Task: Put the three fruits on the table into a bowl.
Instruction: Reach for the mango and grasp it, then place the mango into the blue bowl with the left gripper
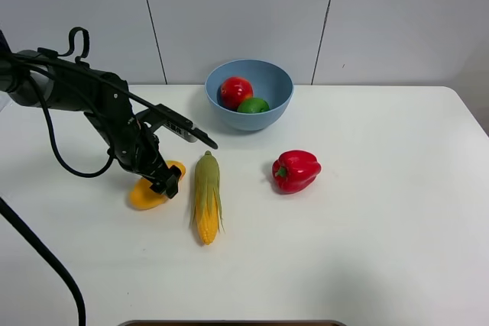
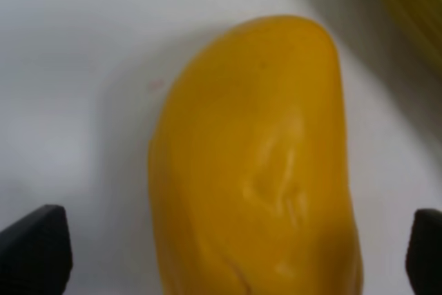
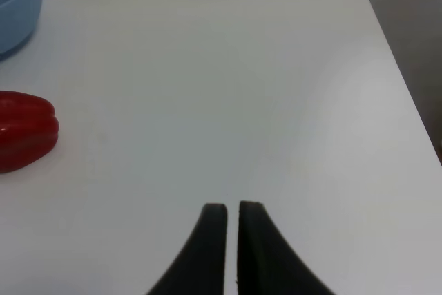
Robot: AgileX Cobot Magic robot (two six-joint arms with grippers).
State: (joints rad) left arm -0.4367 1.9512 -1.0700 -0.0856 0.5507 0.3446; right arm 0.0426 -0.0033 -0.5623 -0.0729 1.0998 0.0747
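On the smooth white desk [image 1: 367, 219], the left tool [image 1: 166, 182] stands wide astride the oblong yellow-orange mango [image 2: 255, 164]; the right tool [image 3: 232, 215] is closed, empty.

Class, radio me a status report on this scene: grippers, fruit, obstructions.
Left gripper open, astride mango on table. Right gripper shut, empty. Red fruit, lime in bowl. Corn close beside mango, apart.
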